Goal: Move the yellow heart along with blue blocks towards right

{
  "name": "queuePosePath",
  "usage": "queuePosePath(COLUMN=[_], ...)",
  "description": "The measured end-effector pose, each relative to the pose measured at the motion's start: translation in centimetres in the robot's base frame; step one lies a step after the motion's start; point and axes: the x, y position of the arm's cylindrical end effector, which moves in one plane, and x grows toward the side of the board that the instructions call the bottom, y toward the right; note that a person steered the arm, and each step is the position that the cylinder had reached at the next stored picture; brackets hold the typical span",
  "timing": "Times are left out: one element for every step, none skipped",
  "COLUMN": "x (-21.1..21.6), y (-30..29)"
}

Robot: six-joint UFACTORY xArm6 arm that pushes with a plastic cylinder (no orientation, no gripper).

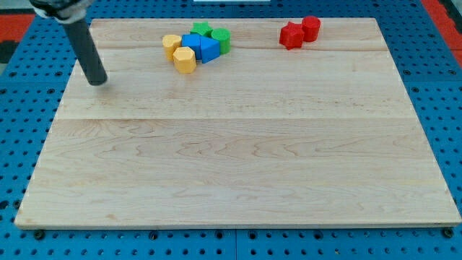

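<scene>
My tip point(97, 81) rests on the wooden board point(238, 159) near its upper left corner, well to the left of the blocks and touching none. A cluster lies at the top middle. A yellow block point(171, 45) is on its left and a second yellow block point(184, 61) is at its lower left; I cannot tell which is the heart. Two blue blocks touch them: a blue cube point(191, 42) and a blue triangular block point(209, 50). A green star-like block point(201, 29) and a green cylinder point(221, 39) sit behind the blue ones.
Two red blocks stand together at the top right: a red star-like block point(291, 35) and a red cylinder point(310, 27). A blue perforated surface point(22, 87) surrounds the board.
</scene>
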Motion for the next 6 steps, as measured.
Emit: queuePosePath(x=[-4.8, -8.1, -8.7, -9.0, -6.7, -5.0], y=[2.5, 4.0, 4.0, 5.9, 12.3, 16.7])
